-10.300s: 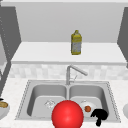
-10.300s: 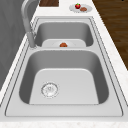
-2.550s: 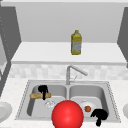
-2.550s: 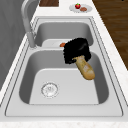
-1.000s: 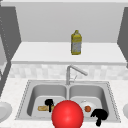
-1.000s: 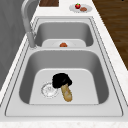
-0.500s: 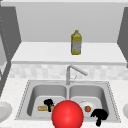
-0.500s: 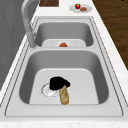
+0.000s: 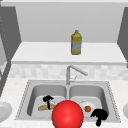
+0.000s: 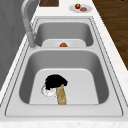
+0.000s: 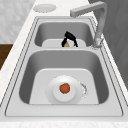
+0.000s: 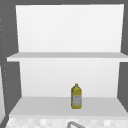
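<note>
The yellow bottle (image 9: 76, 43) on the shelf wears a pale label I cannot read. My left hand (image 9: 48, 99) is open just above the baguette (image 9: 46, 107), lying on the left basin's floor beside the drain (image 10: 49, 91). My right hand (image 9: 99, 115) hangs loosely curled, holding nothing.

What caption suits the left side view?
Left hand is open just above a baguette on the left basin floor.
</note>
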You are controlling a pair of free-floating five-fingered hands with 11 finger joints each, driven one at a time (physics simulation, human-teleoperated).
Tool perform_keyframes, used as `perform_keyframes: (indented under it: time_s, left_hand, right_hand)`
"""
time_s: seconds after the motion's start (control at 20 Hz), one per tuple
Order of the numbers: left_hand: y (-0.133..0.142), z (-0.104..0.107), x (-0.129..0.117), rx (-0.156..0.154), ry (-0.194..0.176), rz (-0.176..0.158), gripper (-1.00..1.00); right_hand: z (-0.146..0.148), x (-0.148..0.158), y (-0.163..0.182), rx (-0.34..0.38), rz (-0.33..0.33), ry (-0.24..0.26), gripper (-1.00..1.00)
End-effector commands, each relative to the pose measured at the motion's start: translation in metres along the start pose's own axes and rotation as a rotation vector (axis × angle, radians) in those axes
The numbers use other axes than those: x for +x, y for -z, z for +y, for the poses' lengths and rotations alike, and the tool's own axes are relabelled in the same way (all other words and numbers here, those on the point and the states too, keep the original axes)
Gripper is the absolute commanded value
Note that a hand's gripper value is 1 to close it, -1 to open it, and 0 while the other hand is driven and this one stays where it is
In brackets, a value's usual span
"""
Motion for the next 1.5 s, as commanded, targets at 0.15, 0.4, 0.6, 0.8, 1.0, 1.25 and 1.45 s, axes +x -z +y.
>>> perform_keyframes:
  time_s: [0.15, 0.4, 0.6, 0.8, 1.0, 1.25, 1.45]
  left_hand:
    - [-0.001, 0.026, 0.041, -0.073, 0.010, -0.019, -1.00]
    - [-0.014, 0.043, 0.079, -0.072, 0.011, -0.017, -1.00]
    - [-0.020, 0.052, 0.108, -0.089, 0.008, -0.005, -1.00]
    - [-0.021, 0.063, 0.134, -0.092, -0.005, 0.022, -1.00]
    - [-0.024, 0.073, 0.154, -0.100, -0.023, 0.037, -1.00]
    - [-0.029, 0.085, 0.176, -0.108, -0.036, 0.054, -1.00]
    - [-0.033, 0.096, 0.191, -0.107, -0.045, 0.068, -1.00]
  right_hand:
    - [0.000, 0.000, 0.000, 0.000, 0.000, 0.000, 0.00]
    - [0.000, 0.000, 0.000, 0.000, 0.000, 0.000, 0.00]
    - [0.000, 0.000, 0.000, 0.000, 0.000, 0.000, 0.00]
    - [0.000, 0.000, 0.000, 0.000, 0.000, 0.000, 0.00]
    - [0.000, 0.000, 0.000, 0.000, 0.000, 0.000, 0.00]
    - [0.000, 0.000, 0.000, 0.000, 0.000, 0.000, 0.00]
    - [0.000, 0.000, 0.000, 0.000, 0.000, 0.000, 0.00]
